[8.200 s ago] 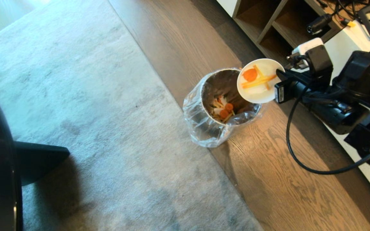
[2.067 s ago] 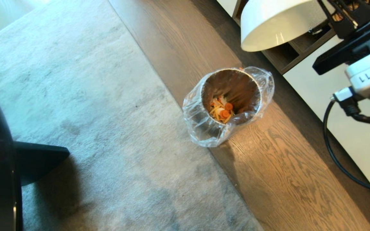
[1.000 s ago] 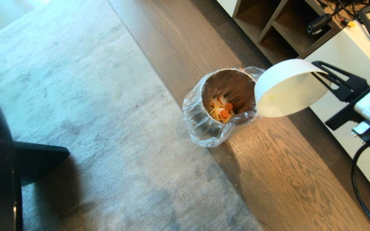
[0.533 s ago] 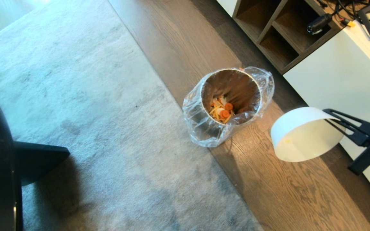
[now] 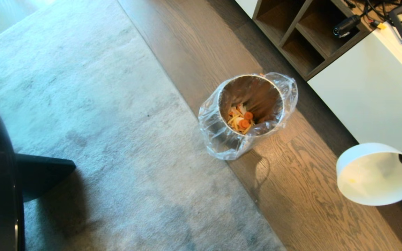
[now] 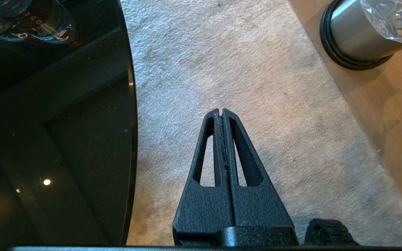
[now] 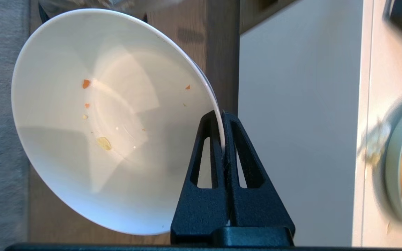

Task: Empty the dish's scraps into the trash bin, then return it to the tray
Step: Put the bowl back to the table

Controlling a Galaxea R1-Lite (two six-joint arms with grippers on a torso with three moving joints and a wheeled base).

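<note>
White dish (image 5: pixel 372 174) hangs tilted at near right, its rim pinched by the right gripper (image 7: pixel 222 139); left gripper (image 6: pixel 222 113) clenched, empty.

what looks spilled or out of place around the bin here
Nothing spilled: the scraps lie inside the bin, and the floor around it shows none. Only a few small crumbs cling inside the bowl, which the right pincer holds by its rim.

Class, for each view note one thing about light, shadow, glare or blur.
Head view: the trash bin casts a shadow on the wood floor. Left wrist view: a bright glint on the black glossy table. Right wrist view: the plate at the edge is blurred; the dish is sharp.
</note>
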